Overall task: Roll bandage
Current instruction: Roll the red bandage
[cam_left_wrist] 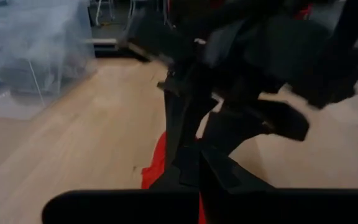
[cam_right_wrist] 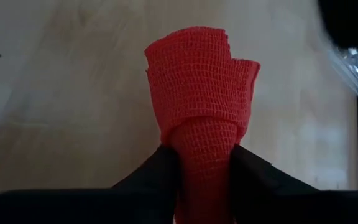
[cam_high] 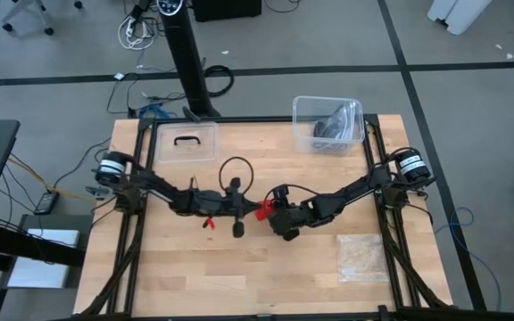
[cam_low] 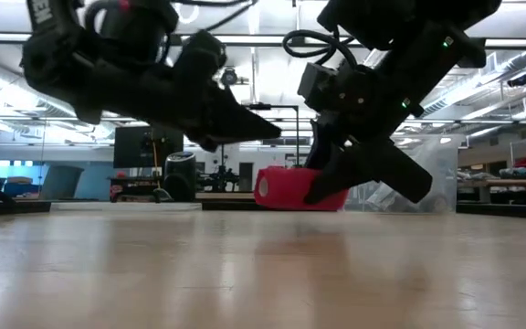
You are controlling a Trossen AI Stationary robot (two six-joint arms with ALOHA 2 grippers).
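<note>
Bright overhead light; left wrist view blurred, low view backlit.

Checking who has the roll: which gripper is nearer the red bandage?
Right. The right gripper has the bandage between its jaws; the left gripper sits just beside it, shut.

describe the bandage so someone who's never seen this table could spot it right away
Start at the wooden table and go to its middle, where the two dark arms meet. The bandage sits there between the fingers of the right hand, a stubby, partly rolled wad of woven fabric. Its bright red colour sets it apart from the clear bin and the clear plastic bag.
</note>
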